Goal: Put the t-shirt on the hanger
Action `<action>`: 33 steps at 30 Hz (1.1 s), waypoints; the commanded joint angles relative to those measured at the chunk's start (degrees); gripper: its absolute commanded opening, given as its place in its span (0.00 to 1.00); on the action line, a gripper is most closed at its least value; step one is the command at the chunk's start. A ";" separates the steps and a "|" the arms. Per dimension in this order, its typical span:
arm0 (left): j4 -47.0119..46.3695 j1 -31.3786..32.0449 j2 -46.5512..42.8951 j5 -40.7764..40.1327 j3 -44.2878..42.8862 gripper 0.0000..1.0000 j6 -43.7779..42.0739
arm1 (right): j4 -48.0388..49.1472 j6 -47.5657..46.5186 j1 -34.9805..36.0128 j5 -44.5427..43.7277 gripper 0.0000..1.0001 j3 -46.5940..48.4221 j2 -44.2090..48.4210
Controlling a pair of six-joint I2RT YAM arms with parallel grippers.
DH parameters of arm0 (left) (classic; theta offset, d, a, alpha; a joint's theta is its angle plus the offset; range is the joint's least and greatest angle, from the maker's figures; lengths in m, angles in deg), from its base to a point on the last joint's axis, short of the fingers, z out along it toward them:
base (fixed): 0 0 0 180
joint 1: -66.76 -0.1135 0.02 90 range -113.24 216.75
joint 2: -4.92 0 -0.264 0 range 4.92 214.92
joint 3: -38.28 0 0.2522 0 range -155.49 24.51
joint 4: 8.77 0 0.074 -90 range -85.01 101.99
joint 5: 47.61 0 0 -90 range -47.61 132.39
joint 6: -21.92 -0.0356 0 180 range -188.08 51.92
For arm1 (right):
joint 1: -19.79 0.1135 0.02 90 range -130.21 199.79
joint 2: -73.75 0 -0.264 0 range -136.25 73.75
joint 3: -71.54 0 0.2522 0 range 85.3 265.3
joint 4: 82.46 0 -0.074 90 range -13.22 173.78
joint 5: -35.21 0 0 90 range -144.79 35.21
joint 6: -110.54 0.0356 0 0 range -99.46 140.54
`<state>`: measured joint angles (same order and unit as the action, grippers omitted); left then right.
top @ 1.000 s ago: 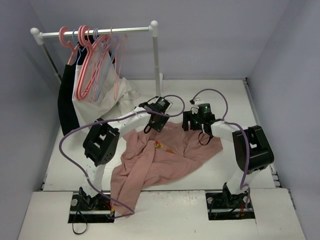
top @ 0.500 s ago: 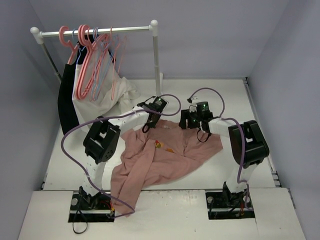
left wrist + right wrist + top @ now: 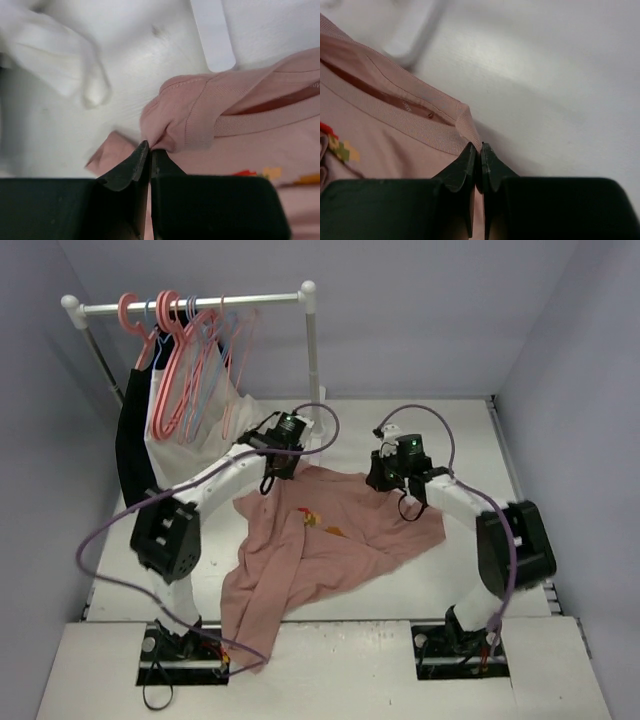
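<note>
The salmon-pink t-shirt [image 3: 335, 530] lies crumpled on the white table, its print [image 3: 310, 517] facing up. My left gripper [image 3: 271, 473] is shut on a bunched fold of the t-shirt [image 3: 185, 115] at the left end of the neckline; its tips [image 3: 150, 148] pinch the cloth. My right gripper [image 3: 381, 479] is shut on the ribbed collar [image 3: 420, 127] at its right end, with the tips [image 3: 480, 148] meeting on the fabric. The thin pale-pink hanger [image 3: 237, 360] hangs on the rail, apart from both arms.
A clothes rack's rail [image 3: 200, 306] and upright post [image 3: 312, 350] stand at the back left. It carries coral-pink hangers [image 3: 172, 380], a black garment [image 3: 133, 445] and a white garment [image 3: 215, 440]. The white garment [image 3: 55, 60] reaches the table near my left gripper.
Both grippers have shut on the t-shirt's neckline. The left arm has moved left and back, and the shirt's upper edge now stretches wider between the two grippers.
</note>
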<state>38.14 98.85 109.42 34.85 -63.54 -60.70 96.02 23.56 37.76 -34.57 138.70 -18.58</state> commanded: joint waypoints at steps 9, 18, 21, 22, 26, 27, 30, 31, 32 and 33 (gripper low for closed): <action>4.72 -0.82 -22.32 -3.29 -35.35 0.00 -9.19 | -3.00 -14.85 0.30 1.83 0.00 38.69 18.25; 5.03 0.22 -33.61 0.33 -23.09 0.00 -3.87 | -3.10 -12.39 3.28 7.89 0.00 28.41 26.41; 2.12 2.60 -36.46 2.40 -12.54 0.00 0.34 | -3.13 -11.68 5.99 5.64 0.00 19.86 29.13; 1.09 3.73 -37.53 1.86 -9.22 0.00 1.59 | -3.14 -11.32 6.96 4.74 0.00 17.38 30.17; -3.53 8.78 -40.72 -2.63 5.41 0.00 7.42 | -3.09 -9.56 11.56 1.42 0.00 8.71 32.38; -6.28 9.51 -41.26 -3.87 12.24 0.00 11.28 | -3.02 -9.28 12.54 -0.38 0.00 5.25 32.64; -10.98 10.26 -43.08 -8.36 22.67 0.00 19.54 | -2.92 -8.42 14.84 -4.89 0.00 0.25 31.25; -13.96 10.20 -43.79 -10.57 30.00 0.00 21.68 | -2.34 -7.93 14.97 -6.63 0.00 -2.21 30.00; -16.23 10.18 -44.32 -11.96 34.29 0.00 23.20 | -1.84 -7.12 14.99 -8.26 0.00 -4.79 28.47; -18.41 10.18 -44.46 -13.29 36.33 0.00 25.05 | -1.31 -6.38 14.95 -9.47 0.00 -6.22 27.50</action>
<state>32.85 109.28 69.33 30.05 -34.28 -46.88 87.97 14.26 52.53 -36.38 136.05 10.82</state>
